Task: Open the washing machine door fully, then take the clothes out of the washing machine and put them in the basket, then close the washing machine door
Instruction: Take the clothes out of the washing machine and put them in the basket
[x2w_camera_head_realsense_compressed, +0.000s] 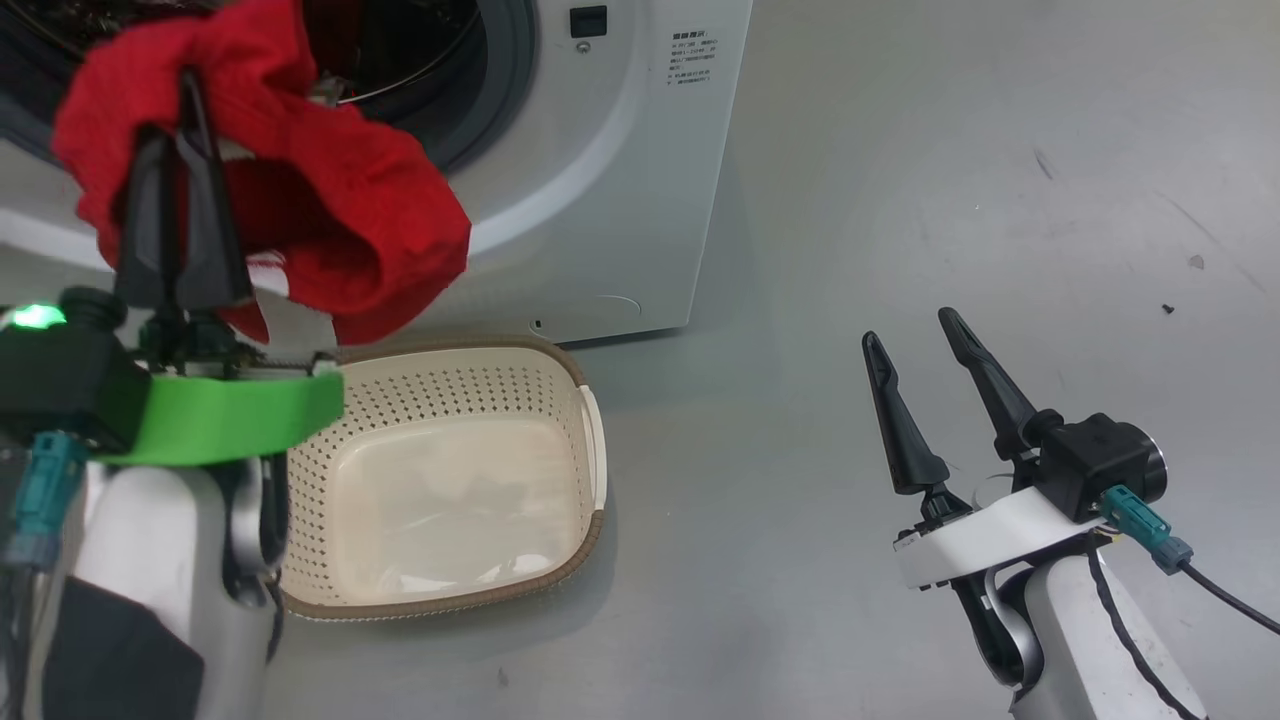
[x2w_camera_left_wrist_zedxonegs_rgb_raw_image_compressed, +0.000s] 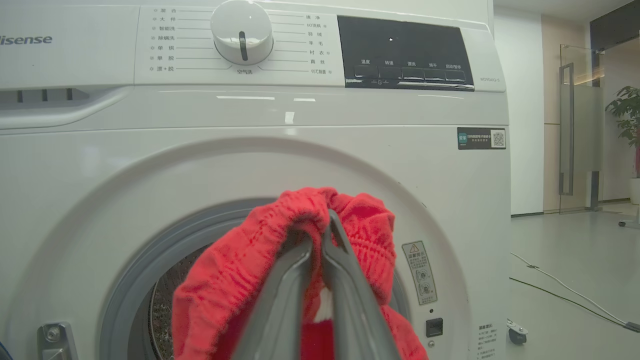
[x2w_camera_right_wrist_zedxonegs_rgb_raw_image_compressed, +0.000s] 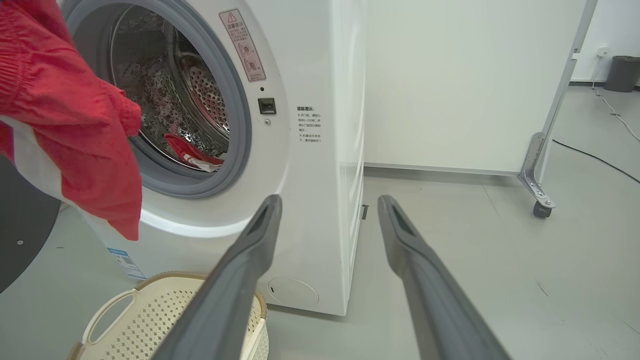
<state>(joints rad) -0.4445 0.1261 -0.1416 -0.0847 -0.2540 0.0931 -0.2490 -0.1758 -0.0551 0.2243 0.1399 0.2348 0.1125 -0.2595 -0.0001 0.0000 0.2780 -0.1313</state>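
1 bunched fold of the soft, likely light bright red fabric clothes (x2w_camera_head_realsense_compressed: 370, 220) sits pinched in the closed left tool (x2w_camera_left_wrist_zedxonegs_rgb_raw_image_compressed: 324, 222), raised beside the cream perforated plastic basket (x2w_camera_head_realsense_compressed: 592, 440), while the right tool (x2w_camera_head_realsense_compressed: 908, 326) gapes empty.

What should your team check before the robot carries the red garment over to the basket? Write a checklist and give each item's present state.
1. Grip: left gripper shut on the red garment: ok.
2. Garment wholly free of the drum: cannot tell; some red fabric lies inside.
3. Target: basket empty, on the floor before the washing machine: ok.
4. Other arm: right gripper open, well apart from the basket: ok.
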